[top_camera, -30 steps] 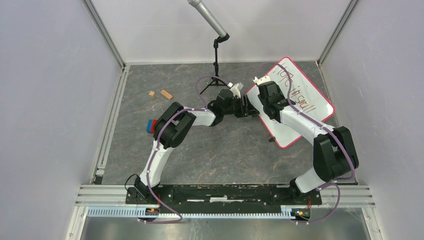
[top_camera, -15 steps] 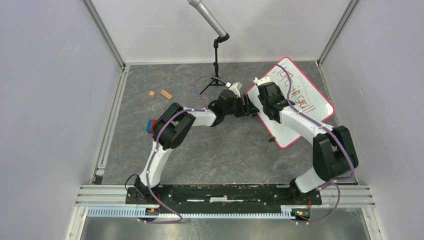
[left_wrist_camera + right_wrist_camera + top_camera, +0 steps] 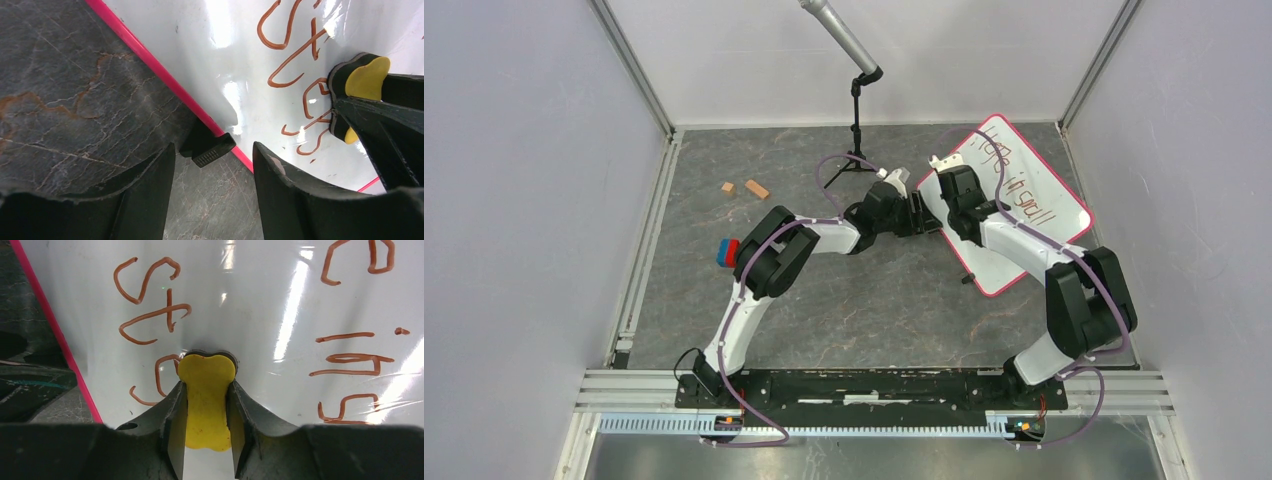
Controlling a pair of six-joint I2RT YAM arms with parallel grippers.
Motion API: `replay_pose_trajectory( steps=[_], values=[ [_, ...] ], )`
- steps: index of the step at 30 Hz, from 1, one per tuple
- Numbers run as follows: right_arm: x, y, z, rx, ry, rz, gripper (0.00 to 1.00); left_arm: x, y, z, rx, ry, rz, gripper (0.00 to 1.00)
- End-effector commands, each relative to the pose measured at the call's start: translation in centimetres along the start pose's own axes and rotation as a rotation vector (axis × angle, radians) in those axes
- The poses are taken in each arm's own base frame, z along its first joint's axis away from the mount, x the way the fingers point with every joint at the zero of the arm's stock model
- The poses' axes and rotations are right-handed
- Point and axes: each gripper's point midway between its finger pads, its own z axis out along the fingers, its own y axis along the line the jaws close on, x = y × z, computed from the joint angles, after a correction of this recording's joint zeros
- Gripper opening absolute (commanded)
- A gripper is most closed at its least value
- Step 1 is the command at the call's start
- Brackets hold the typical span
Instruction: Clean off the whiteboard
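Observation:
The whiteboard (image 3: 1036,168) lies tilted at the back right of the table, covered in red-brown writing (image 3: 150,300), with a pink-red rim (image 3: 150,65). My right gripper (image 3: 207,405) is shut on a yellow bone-shaped eraser (image 3: 207,385), whose head rests on the board beside the letters. The left wrist view shows the same eraser (image 3: 367,75) from the side. My left gripper (image 3: 215,175) stands open over the table, just off the board's near-left edge, with a black foot (image 3: 207,150) of the board ahead of its fingers. Nothing lies between its fingers.
A microphone stand (image 3: 856,110) rises at the back middle. Two small orange-brown blocks (image 3: 749,188) lie at the back left. A red and blue block (image 3: 724,250) sits beside the left arm's elbow. Grey walls enclose the table on three sides.
My right gripper has closed tight on the yellow eraser. Both wrists have shifted slightly down, and the left jaws stand a little wider than a second ago.

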Motion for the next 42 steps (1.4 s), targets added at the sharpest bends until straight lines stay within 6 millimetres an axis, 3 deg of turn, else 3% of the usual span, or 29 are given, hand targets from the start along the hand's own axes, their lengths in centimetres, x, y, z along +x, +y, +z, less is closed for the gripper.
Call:
replay_pose_trajectory(
  steps=[1, 6, 9, 11, 15, 23, 28, 30, 37, 39, 42],
  values=[
    [-0.4, 1.9, 0.6, -0.033, -0.026, 0.014, 0.28, 1.4, 1.5, 0.6, -0.060, 0.020, -0.039, 0.63],
    [-1.1, 6.4, 0.8, -0.128, -0.061, -0.003, 0.25, 1.8, 2.4, 0.4, -0.090, 0.011, -0.071, 0.56],
    [-1.1, 7.9, 1.4, -0.148, -0.054, -0.009, 0.23, 2.1, 2.5, 0.5, -0.086, 0.015, -0.088, 0.54],
    [-1.2, 7.8, 1.7, -0.129, -0.054, 0.002, 0.22, 2.3, 2.7, 0.5, -0.092, 0.021, -0.097, 0.54],
    [-1.1, 5.5, 1.7, -0.046, -0.063, 0.035, 0.21, 2.7, 3.4, 0.7, -0.114, 0.022, -0.112, 0.53],
    [0.7, -1.6, 0.7, 0.100, -0.035, 0.140, 0.20, 2.5, 3.5, 0.4, -0.122, 0.011, -0.105, 0.52],
    [1.1, -3.3, 0.5, 0.139, -0.024, 0.146, 0.20, 2.4, 3.3, 0.3, -0.116, 0.013, -0.100, 0.52],
    [1.4, -2.3, 1.0, 0.103, -0.015, 0.136, 0.19, 2.4, 3.3, 0.3, -0.115, 0.011, -0.097, 0.52],
    [2.4, 4.1, 2.0, -0.038, -0.018, 0.066, 0.18, 2.3, 3.0, 0.2, -0.108, 0.011, -0.093, 0.52],
    [2.4, 4.8, 2.1, -0.061, -0.014, 0.074, 0.17, 2.3, 3.1, 0.2, -0.110, 0.010, -0.092, 0.52],
    [2.2, 4.3, 1.6, -0.050, -0.036, 0.091, 0.17, 2.4, 3.1, 0.2, -0.109, 0.012, -0.095, 0.52]
  ],
)
